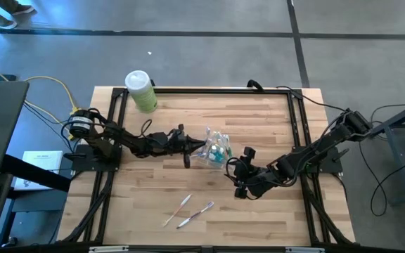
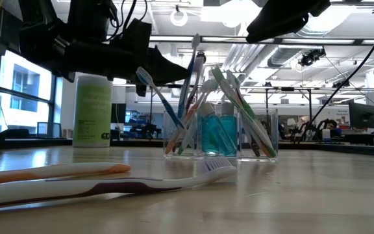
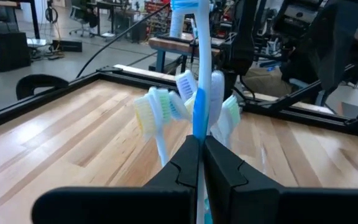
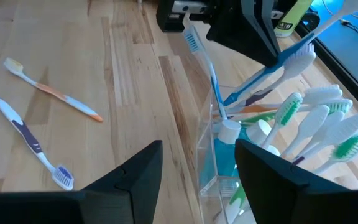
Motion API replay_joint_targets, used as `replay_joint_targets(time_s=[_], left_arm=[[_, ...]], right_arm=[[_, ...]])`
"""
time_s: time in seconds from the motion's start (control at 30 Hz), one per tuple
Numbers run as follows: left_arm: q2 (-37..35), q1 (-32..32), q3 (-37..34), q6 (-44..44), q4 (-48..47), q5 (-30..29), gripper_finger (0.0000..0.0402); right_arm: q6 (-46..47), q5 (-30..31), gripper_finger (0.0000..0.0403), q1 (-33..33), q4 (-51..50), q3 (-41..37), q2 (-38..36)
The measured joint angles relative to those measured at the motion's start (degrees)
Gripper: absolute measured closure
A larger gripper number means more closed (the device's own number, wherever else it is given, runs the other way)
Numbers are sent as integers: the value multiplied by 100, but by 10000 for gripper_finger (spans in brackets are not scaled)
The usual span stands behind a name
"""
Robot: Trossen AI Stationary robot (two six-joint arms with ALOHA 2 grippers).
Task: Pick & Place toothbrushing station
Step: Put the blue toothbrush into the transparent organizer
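The left gripper (image 3: 199, 163) is clenched on a blue toothbrush (image 3: 200, 74), held upright over the clear cup (image 1: 216, 149) at mid-desk. The right gripper (image 4: 199, 168) stands released just right of the cup, holding nothing.

Risk: the cup is already crowded with white, green and blue brushes (image 4: 316, 121) leaning outward. A brush pushed in off-line would likely catch those heads, tip the light cup or lever brushes out.

Two more toothbrushes (image 1: 188, 209) lie flat on the desk (image 1: 259, 119) near the front edge, well apart from the cup. Two small teal bottles sit inside it.

Pale-green bottle (image 1: 141, 92) upright near table (image 1: 259, 211) corner, yellow cable (image 1: 51, 88)
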Motion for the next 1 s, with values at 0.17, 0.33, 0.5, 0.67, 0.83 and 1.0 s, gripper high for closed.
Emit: replay_joint_targets(time_s=[0.17, 0.33, 0.5, 0.67, 0.83, 1.0], left_arm=[[235, 2, 2, 118, 147, 85, 399], [348, 2, 4, 216, 234, 107, 399], [348, 2, 4, 718, 227, 359, 399], [349, -3, 4, 1024, 253, 381, 399], [359, -2, 4, 958, 547, 352, 399], [359, 2, 4, 852, 589, 296, 399]], right_arm=[[-1, 0, 210, 0, 9, 0, -2], [-20, 0, 210, 0, 48, 0, -2], [-37, -2, 210, 0, 45, 0, -2], [-43, 0, 210, -15, 45, 0, -2], [-44, 0, 210, -15, 44, 0, -2], [-44, 0, 210, -15, 44, 0, -2]])
